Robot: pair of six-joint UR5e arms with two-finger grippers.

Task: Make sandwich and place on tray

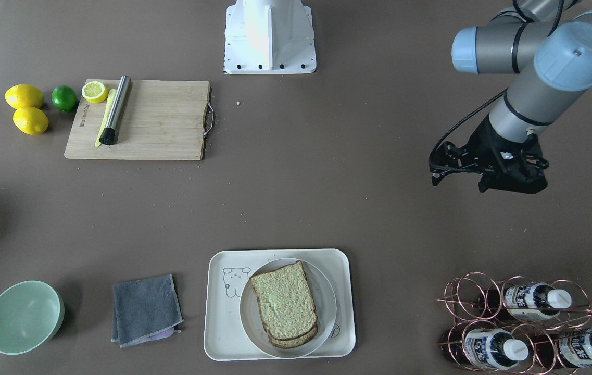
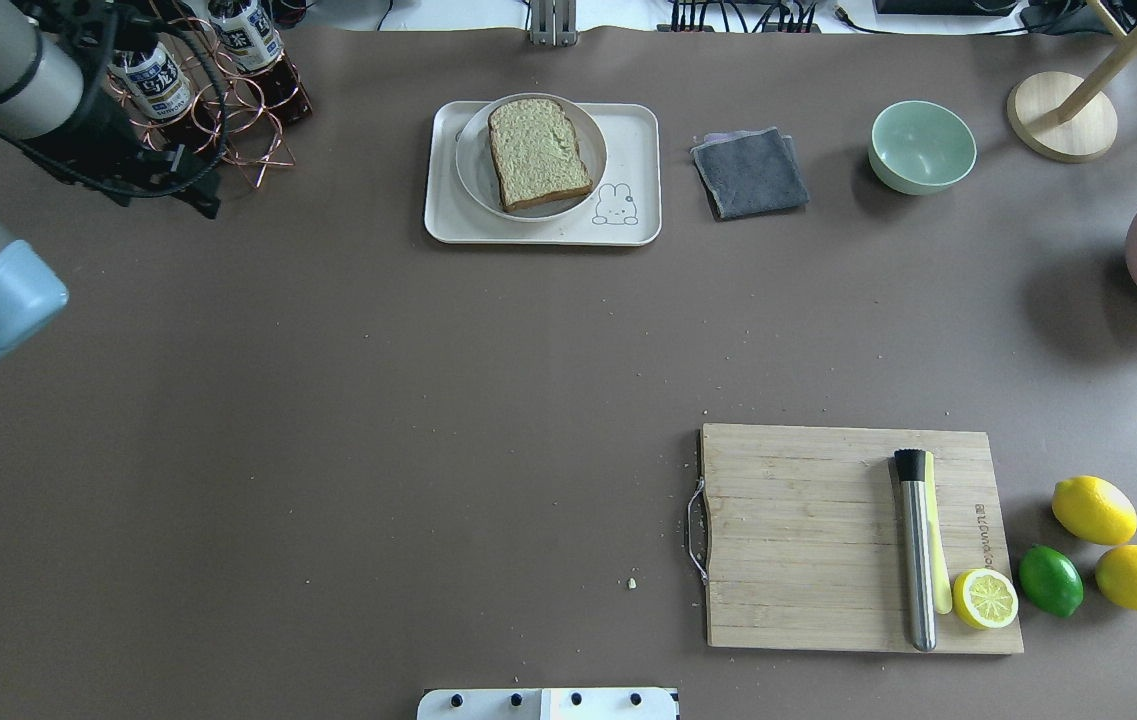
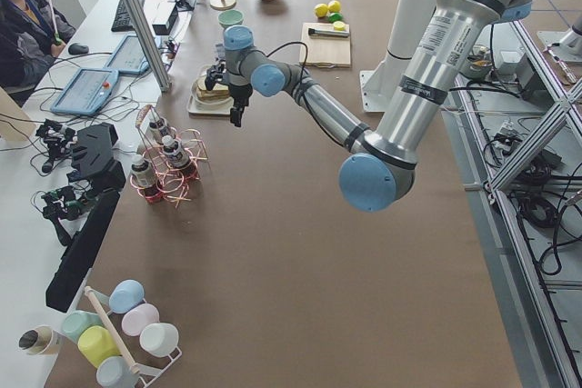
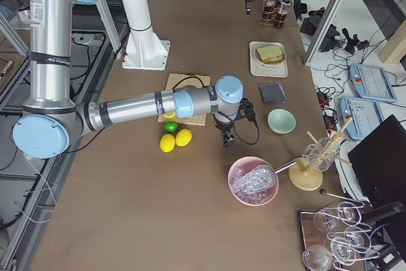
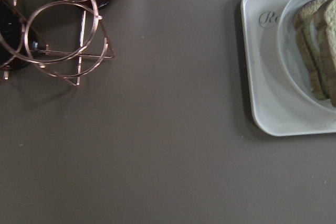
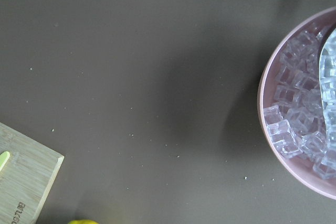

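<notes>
The sandwich [image 1: 285, 302] is two stacked slices of greenish-tan bread on a round white plate [image 1: 327, 307], which stands on the cream tray [image 1: 223, 333]. No egg shows. The sandwich [image 5: 317, 45] and the tray's corner [image 5: 268, 103] also show at the right of the left wrist view. My left gripper [image 1: 504, 174] hangs above bare table, between the tray and the bottle rack and apart from both. It is open. My right gripper [image 4: 226, 139] shows only in the exterior right view and at the top edge of the left view, low over the table near the lemons and the ice bowl. It is open.
A copper wire rack with bottles [image 1: 525, 323] stands near the left gripper. A wooden cutting board [image 1: 160, 120] bears a steel muddler [image 1: 116, 109] and a lemon half. Lemons and a lime [image 1: 64, 98] lie beside it. There are also a green bowl [image 1: 24, 316], a grey cloth [image 1: 145, 310] and a pink bowl of ice [image 6: 310, 108].
</notes>
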